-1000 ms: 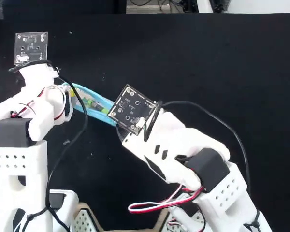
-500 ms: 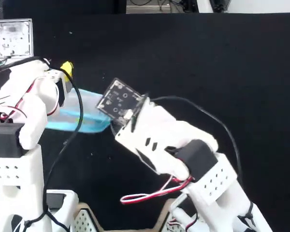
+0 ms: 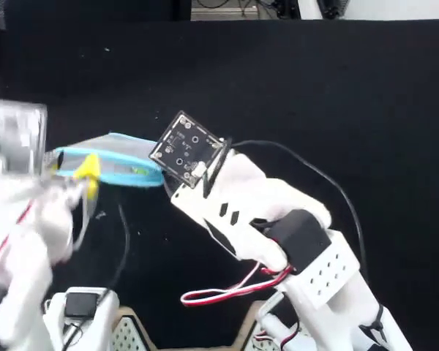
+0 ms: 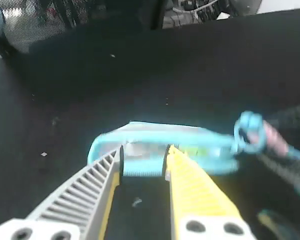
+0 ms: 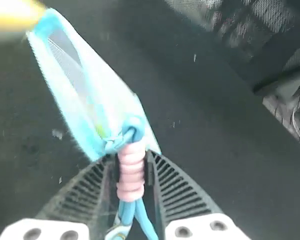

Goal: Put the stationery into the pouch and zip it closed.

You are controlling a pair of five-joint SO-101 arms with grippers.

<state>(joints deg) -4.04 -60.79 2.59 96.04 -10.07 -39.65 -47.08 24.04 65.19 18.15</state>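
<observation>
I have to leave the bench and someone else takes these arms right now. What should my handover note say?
The right gripper is shut on the pink beaded cord at one corner of the pouch.
The left gripper is at the pouch's opposite end; its grip cannot be told.
The pouch stretches between them over the black table.
Done: a green item shows inside the pouch, so stationery looks loaded.
Left: the zip's state is unclear; check it, finish closing if needed, then let go.
</observation>
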